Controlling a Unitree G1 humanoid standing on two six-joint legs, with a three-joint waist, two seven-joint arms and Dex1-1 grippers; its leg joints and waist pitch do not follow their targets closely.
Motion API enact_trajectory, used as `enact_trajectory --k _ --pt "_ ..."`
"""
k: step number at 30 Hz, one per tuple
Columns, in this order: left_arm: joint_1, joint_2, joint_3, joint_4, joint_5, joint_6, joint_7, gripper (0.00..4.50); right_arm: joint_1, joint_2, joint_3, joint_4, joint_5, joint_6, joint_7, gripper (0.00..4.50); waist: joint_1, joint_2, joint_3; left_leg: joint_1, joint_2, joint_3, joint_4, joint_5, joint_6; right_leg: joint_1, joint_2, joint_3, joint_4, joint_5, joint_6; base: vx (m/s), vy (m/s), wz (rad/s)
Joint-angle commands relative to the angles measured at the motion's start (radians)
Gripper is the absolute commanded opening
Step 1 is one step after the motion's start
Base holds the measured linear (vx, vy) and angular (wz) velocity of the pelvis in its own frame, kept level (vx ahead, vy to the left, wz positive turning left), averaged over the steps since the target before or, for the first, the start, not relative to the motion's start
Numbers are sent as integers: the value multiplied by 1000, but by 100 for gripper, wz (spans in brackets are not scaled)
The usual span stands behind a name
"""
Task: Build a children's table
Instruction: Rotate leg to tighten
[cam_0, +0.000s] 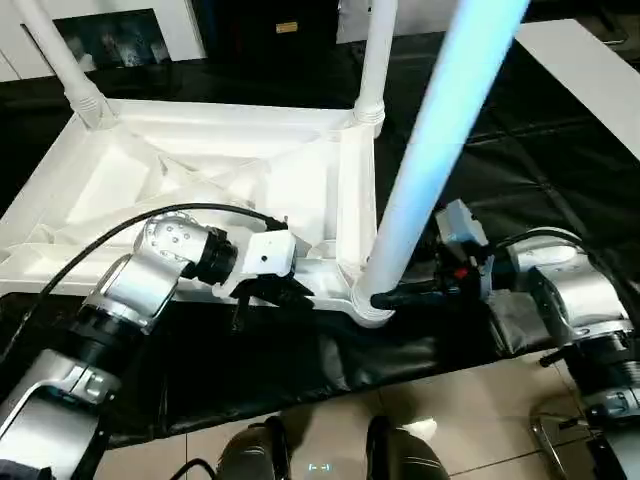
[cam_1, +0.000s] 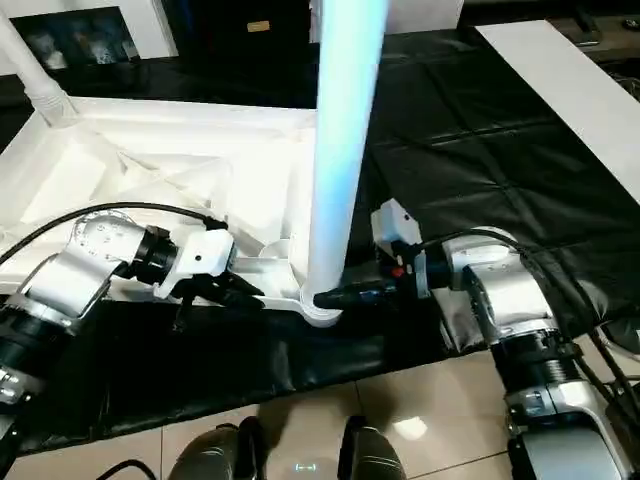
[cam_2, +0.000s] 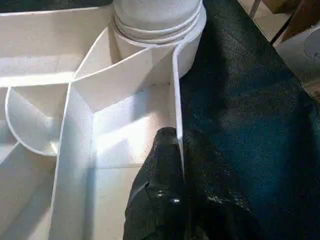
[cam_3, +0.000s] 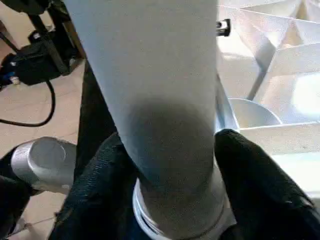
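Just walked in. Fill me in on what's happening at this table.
A humanoid robot is putting together a small white plastic children's table, which lies upside down on the black-covered work table. Three long white tubular legs stand in its corner sockets. The right hand has its black fingers around the base of the nearest leg, right above the socket. The left hand is shut on the thin white rim wall of the tabletop beside that same corner, steadying it.
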Motion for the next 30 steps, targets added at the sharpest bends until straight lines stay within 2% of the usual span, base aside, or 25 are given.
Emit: enact_trajectory --k 1,7,10,12,13,14,15,16,17,19,20,21,22,23,24,25,26,28,29,30 --pt "-7 -6 -42 -3 2 -22 -40 0 -15 -2 8 3 11 -13 18 225 -4 -10 -97 39 91 -41 -64 -175 104 57 -67 49 -42 -263 -276 0 0 0" --pt "0 -3 -33 1 2 -15 -30 0 8 -18 21 -30 24 32 45 199 -2 -10 -97 40 91 -42 -64 -180 103 57 -69 49 -44 -287 -271 0 0 0" --pt "5 -13 -16 -9 3 29 13 0 28 -9 8 -61 32 64 1 198 -2 -10 -95 41 92 -42 -65 -179 104 55 -67 49 -43 -284 -271 0 0 0" --pt "13 -51 17 -42 7 133 120 0 54 45 -10 -113 17 138 -166 198 -2 -10 -92 40 94 -42 -68 -182 96 55 -68 51 -44 -295 -267 0 0 0" --pt "13 -51 17 -42 7 133 120 0 54 45 -10 -113 17 138 -166 198 -6 -11 -91 37 91 -45 -69 -197 85 55 -68 49 -48 -328 -261 0 0 0" --pt "17 -73 30 -59 15 185 179 0 61 84 -13 -128 -14 170 -271 197 -8 -13 -90 37 89 -47 -69 -212 78 57 -70 48 -51 -358 -254 0 0 0" --pt "18 -80 33 -65 21 202 201 0 62 99 -14 -132 -24 183 -306 197 -12 -9 -85 37 88 -50 -72 -238 57 53 -71 48 -57 -415 -234 0 0 0" --pt "18 -95 40 -72 26 228 233 0 61 128 -20 -132 -38 198 -366 197 -16 -11 -83 39 87 -51 -74 -256 47 52 -72 48 -62 -446 -224 0 0 0" --pt "19 -124 53 -86 34 279 295 0 59 182 -32 -133 -63 224 -479 197 -25 -10 -79 34 87 -57 -76 -282 28 54 -73 48 -63 -481 -209 0 0 0" --pt "14 -192 80 -102 47 370 415 0 52 282 -51 -138 -73 259 -629 197 -46 -11 -75 36 83 -63 -78 -331 -5 49 -74 44 -70 -557 -179 0 0 0" --pt "13 -209 86 -107 48 397 439 0 50 306 -53 -142 -72 271 -655 197 -50 -11 -75 40 82 -64 -77 -343 -8 44 -75 44 -76 -578 -170 0 0 0" --pt "6 -238 98 -105 57 429 488 0 40 341 -54 -135 -85 281 -708 196 -57 -7 -72 40 79 -66 -77 -357 -7 46 -75 43 -83 -595 -154 0 0 0" --pt "1 -259 107 -101 64 452 526 0 32 367 -55 -130 -97 289 -749 196 -61 -3 -70 42 79 -65 -77 -364 -4 40 -72 43 -84 -599 -147 0 0 0" --pt "-10 -294 119 -96 70 480 578 0 14 411 -58 -115 -115 297 -821 196 -66 -5 -69 42 77 -63 -77 -371 -5 38 -69 42 -86 -602 -144 0 0 0" --pt "-18 -318 127 -93 73 498 613 0 2 440 -60 -104 -126 302 -870 196 -72 -5 -68 43 74 -67 -75 -386 -10 36 -70 38 -88 -627 -138 0 0 0" --pt "-37 -359 136 -84 77 527 665 0 -26 479 -49 -76 -165 296 -954 196 -78 -7 -67 43 72 -68 -75 -397 -11 35 -70 36 -93 -654 -122 0 0 0" --pt "-52 -384 142 -76 79 540 695 0 -42 503 -50 -53 -174 289 -995 196 -80 -8 -66 46 71 -68 -74 -403 -12 31 -69 35 -96 -666 -115 0 0 0" --pt "-62 -402 144 -81 86 554 711 0 -44 530 -78 -44 -156 292 -1012 196 -80 -10 -67 48 69 -69 -73 -399 -2 32 -71 35 -102 -669 -99 0 0 0" --pt "-63 -402 144 -83 87 554 711 0 -43 533 -83 -44 -151 293 -1011 230 -78 -5 -68 49 72 -68 -75 -397 7 31 -69 36 -102 -646 -96 0 0 0" --pt "-63 -400 141 -88 89 556 706 0 -39 533 -89 -51 -144 296 -1006 230 -78 -5 -69 47 72 -67 -77 -390 11 33 -68 36 -101 -623 -98 0 0 0"
